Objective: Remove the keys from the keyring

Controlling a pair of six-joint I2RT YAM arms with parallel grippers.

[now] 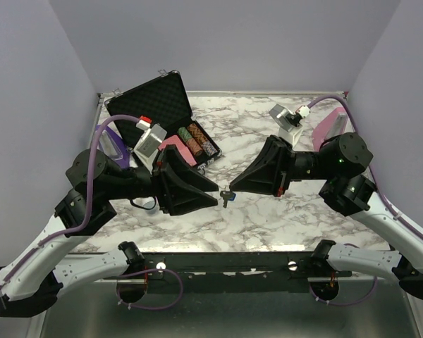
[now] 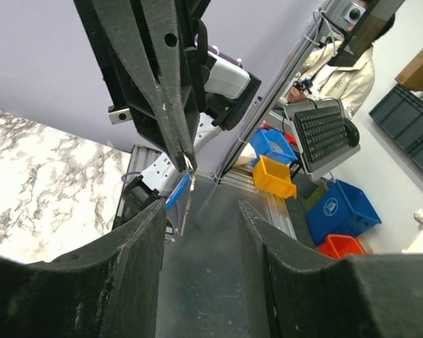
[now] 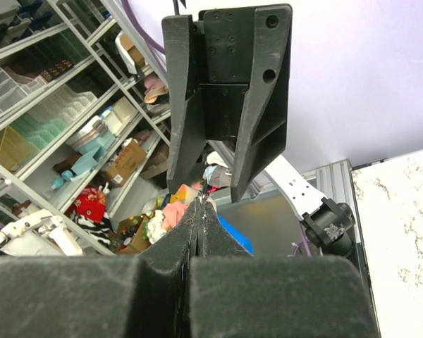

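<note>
In the top view both grippers meet over the marble table (image 1: 282, 211), lifted above it. My right gripper (image 1: 233, 189) is shut, and the blue oval tag of the keyring (image 1: 228, 198) hangs just below its tips. In the right wrist view the shut gripper (image 3: 203, 205) pinches a thin bit of metal ring (image 3: 210, 204). In the left wrist view a thin silver key (image 2: 187, 204) and the blue tag (image 2: 173, 196) hang from the right gripper's tips (image 2: 188, 165). My left gripper (image 1: 215, 195) is open and empty just left of the keyring; its jaws stand about half open.
An open black poker chip case (image 1: 155, 98) with striped chips (image 1: 197, 141) lies at the back left, behind my left arm. A pink object (image 1: 328, 125) lies at the back right and a purple one (image 1: 113, 144) at the left edge.
</note>
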